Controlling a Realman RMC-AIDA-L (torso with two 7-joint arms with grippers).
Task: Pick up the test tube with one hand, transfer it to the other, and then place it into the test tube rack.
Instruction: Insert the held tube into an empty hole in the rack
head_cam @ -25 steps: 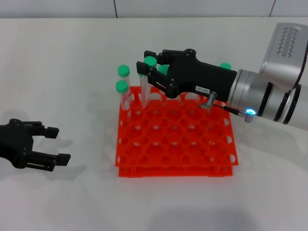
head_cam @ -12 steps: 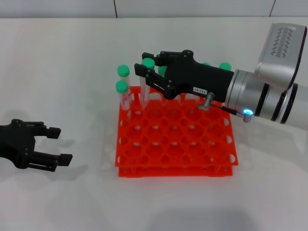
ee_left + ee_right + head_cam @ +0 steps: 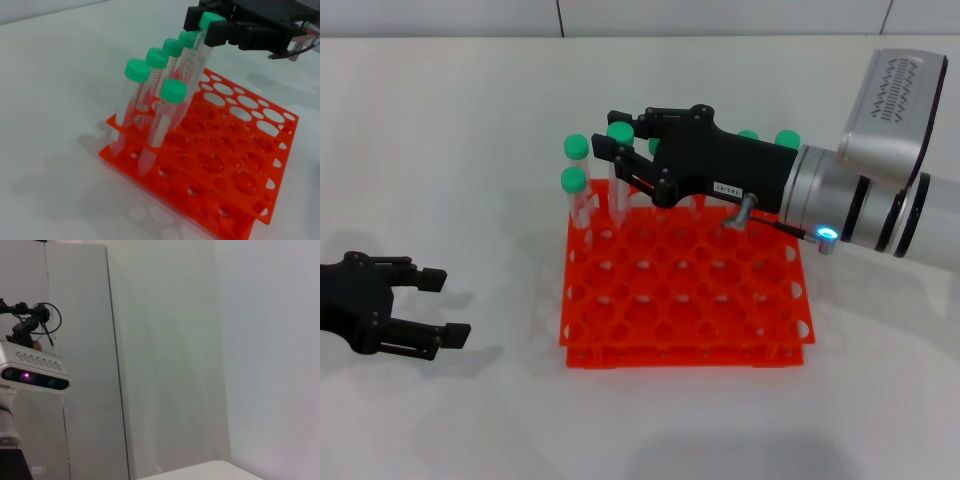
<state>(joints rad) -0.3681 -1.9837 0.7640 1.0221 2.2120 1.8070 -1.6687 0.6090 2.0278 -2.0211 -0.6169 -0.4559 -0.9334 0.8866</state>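
Saw the slim clear plastic test tube with the green screw cap at the far left part of the bright orange-red, two-tier plastic test tube rack, leaning, with its lower end down among the round holes of the back rows. Could not tell whether its tip had reached the lower tier.

Found its capped top pinched in the black multi-fingered right pincer, fingers pressed together on either side of the green cap. Noted a small white printed label on the back of that pincer, and behind it a silver-white forearm with a blue light, reaching in from the right above the back of the rack.

Counted other green-capped clear tubes standing tilted in the same rack: two just left of the held one, two more behind the right pincer's body near the far right corner, with further ones half hidden behind the fingers. From the left wrist view, made out the near tubes fanned out in a slanting row.

Saw the rack resting flat on the pale white worktop.

Found the black unlabelled left pincer low over the worktop at the near left, well apart from the rack, fingers spread and holding nothing.
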